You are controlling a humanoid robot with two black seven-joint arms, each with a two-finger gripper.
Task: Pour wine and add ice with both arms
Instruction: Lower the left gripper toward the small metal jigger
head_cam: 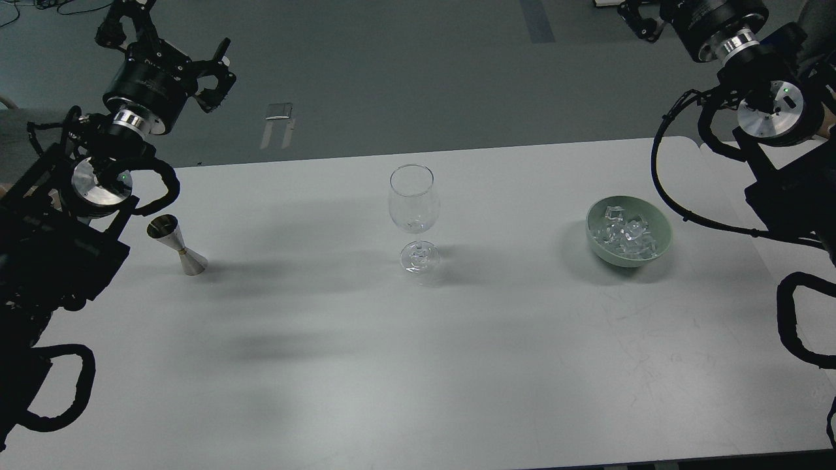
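— White table (pixel 366 365), bare nearest me. What stands on it?

— Mid-table I see a jigger (pixel 176 246) on the left, an upright stemmed glass (pixel 413 215) in the centre, and on the right a green bowl (pixel 659 230) holding the ice (pixel 627 235). I can't make out any wine.

— And your arms?

— Both raised, well apart from everything. Left gripper (pixel 212 75), beyond the far edge, has its fingers spread with nothing between them. Right gripper (pixel 637 16) is cut off at the top; I cannot tell its state.
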